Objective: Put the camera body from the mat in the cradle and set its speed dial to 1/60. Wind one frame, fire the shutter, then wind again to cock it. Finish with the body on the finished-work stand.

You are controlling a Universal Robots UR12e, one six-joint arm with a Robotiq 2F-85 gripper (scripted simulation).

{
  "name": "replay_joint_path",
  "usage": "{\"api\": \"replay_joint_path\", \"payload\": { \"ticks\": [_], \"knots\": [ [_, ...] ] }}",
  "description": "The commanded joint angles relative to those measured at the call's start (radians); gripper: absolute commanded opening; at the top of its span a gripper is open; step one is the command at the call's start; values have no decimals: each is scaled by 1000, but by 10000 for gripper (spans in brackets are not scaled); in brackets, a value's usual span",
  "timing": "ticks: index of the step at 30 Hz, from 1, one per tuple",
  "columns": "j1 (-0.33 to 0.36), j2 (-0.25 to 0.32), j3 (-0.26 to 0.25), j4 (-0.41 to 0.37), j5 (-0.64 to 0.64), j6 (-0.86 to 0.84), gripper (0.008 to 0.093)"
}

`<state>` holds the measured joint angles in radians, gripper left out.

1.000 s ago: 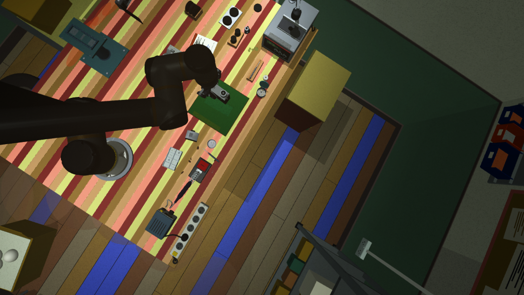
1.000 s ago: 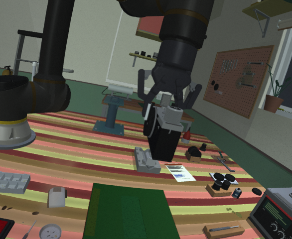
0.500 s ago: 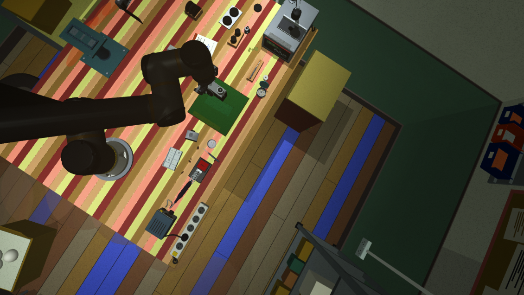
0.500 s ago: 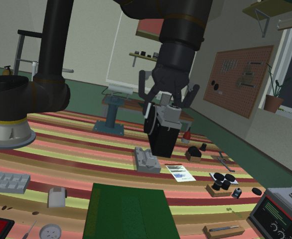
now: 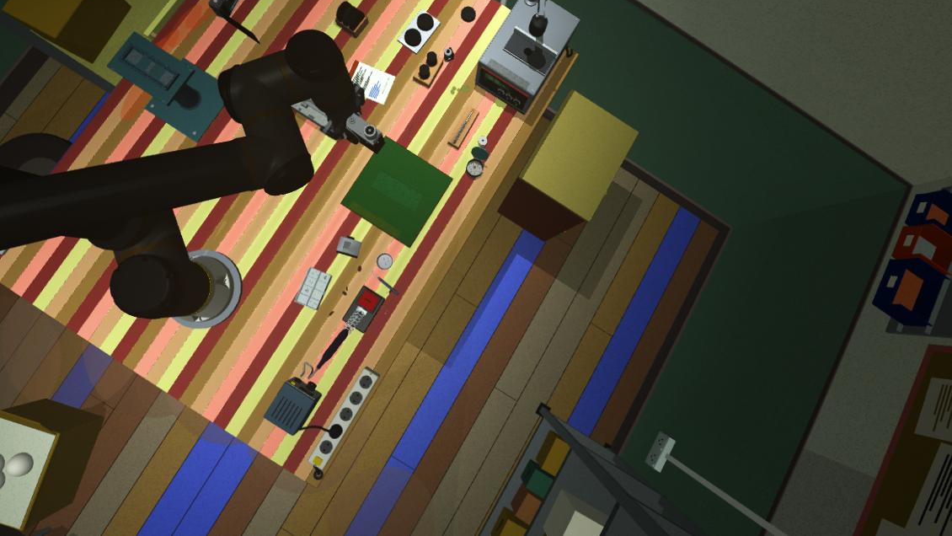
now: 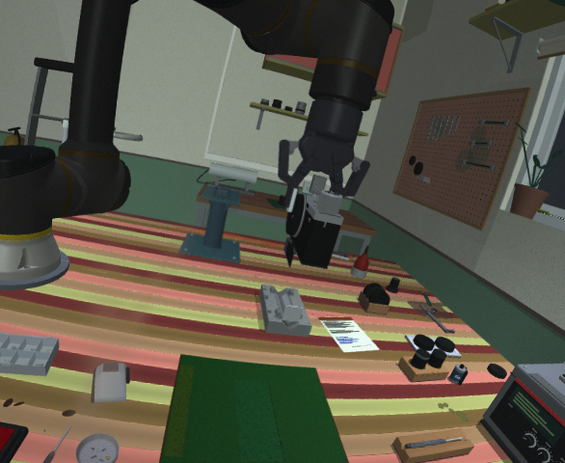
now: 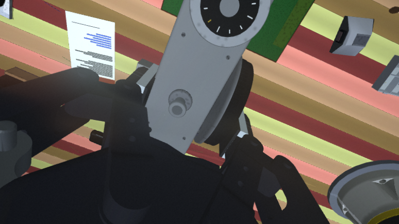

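The camera body, grey on top and black below, hangs in the air clamped in my gripper, above the striped bench between the green mat and the grey cradle. In the wrist camera its top plate shows the black speed dial with white ticks and a small round button. The cradle stands empty on the bench below, on the side away from the mat. The teal finished-work stand rises on a post at the far side of the bench.
A printed sheet lies right of the cradle, with lens caps on a block beyond it. A grey parts tray and a small white box sit left of the mat. A tester unit stands at the near right corner.
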<state>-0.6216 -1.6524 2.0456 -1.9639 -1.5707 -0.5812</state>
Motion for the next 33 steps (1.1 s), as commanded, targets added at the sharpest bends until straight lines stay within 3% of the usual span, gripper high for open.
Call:
{"api": "replay_joint_path", "payload": {
  "ticks": [1,19,33],
  "knots": [
    [14,-2,-2,-1,0,12,80],
    [278,13,-16,-3,0,247,80],
    [359,32,-34,-4,0,320,80]
  ]
}}
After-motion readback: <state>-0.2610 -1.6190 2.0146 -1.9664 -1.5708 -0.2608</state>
